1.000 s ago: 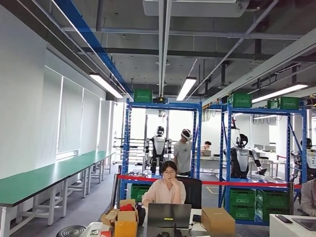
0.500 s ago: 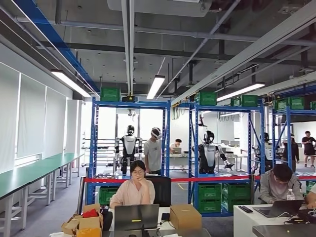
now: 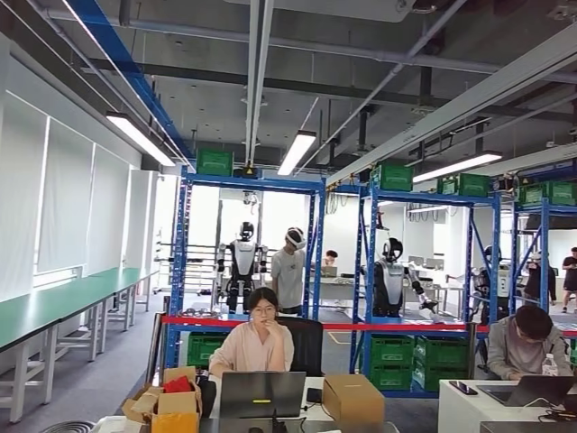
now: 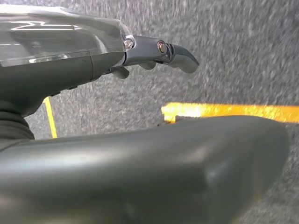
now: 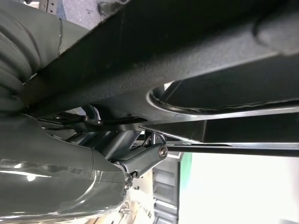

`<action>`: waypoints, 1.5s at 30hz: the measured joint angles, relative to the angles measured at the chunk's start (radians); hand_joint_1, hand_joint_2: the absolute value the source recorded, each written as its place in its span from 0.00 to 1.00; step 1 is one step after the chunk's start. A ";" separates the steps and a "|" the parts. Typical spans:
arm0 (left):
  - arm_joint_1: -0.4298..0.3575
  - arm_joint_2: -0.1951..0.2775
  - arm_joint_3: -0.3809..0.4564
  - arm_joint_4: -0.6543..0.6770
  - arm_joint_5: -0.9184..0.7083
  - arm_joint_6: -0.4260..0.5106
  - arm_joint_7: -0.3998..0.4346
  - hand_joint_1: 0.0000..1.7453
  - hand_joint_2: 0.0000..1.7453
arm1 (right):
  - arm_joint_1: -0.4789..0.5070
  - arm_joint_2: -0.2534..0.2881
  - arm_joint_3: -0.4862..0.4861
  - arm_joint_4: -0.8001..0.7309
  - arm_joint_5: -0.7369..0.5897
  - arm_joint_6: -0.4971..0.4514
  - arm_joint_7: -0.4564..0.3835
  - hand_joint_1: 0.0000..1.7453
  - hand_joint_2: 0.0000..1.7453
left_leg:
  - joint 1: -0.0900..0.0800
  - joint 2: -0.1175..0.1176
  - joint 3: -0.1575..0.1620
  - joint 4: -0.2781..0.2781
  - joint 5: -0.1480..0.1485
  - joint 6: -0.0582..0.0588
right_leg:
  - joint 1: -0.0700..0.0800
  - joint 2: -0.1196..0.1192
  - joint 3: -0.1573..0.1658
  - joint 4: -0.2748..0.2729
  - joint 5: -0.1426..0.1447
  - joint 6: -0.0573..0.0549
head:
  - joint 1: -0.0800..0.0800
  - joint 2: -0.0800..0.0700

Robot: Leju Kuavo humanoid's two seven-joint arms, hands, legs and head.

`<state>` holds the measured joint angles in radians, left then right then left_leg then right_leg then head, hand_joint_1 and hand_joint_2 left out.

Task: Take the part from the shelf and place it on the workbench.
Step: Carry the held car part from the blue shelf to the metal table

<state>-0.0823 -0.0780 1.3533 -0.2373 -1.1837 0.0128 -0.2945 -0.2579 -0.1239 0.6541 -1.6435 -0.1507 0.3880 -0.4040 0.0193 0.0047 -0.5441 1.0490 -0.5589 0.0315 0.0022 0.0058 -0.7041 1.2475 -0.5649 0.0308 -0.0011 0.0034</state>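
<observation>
The part [image 5: 225,70], dark and flat, sits clasped in the right hand [image 5: 116,140]; carry it level to the counter.

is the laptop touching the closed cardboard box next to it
Apart: head view shows a clear gap between the laptop and the box.

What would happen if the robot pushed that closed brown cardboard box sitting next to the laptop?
The closed brown cardboard box would probably slide rather than roll, since it looks flat-bottomed and low on the desk. It is wider than tall, so tipping seems unlikely. Cardboard is usually fairly stiff yet dents under a hard squeeze. Its weight depends on what is inside, which the shut flaps hide.
</observation>
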 joint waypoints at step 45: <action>0.009 0.003 -0.010 0.000 -0.009 0.018 0.046 0.00 1.00 | 0.037 -0.027 -0.019 -0.063 0.008 0.022 -0.031 1.00 1.00 | 0.007 -0.005 -0.141 0.234 -0.064 -0.045 | 0.008 0.005 0.150 -0.250 0.059 -0.056 | -0.003 0.000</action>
<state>-0.0734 -0.0751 1.3430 -0.2373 -1.1925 0.0303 -0.2483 -0.2205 -0.1507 0.6355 -1.7064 -0.1426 0.4100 -0.4347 0.0259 -0.0006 -0.6847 1.2826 -0.6229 -0.0133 0.0104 0.0110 -0.5543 0.9978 -0.5055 -0.0257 -0.0042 0.0036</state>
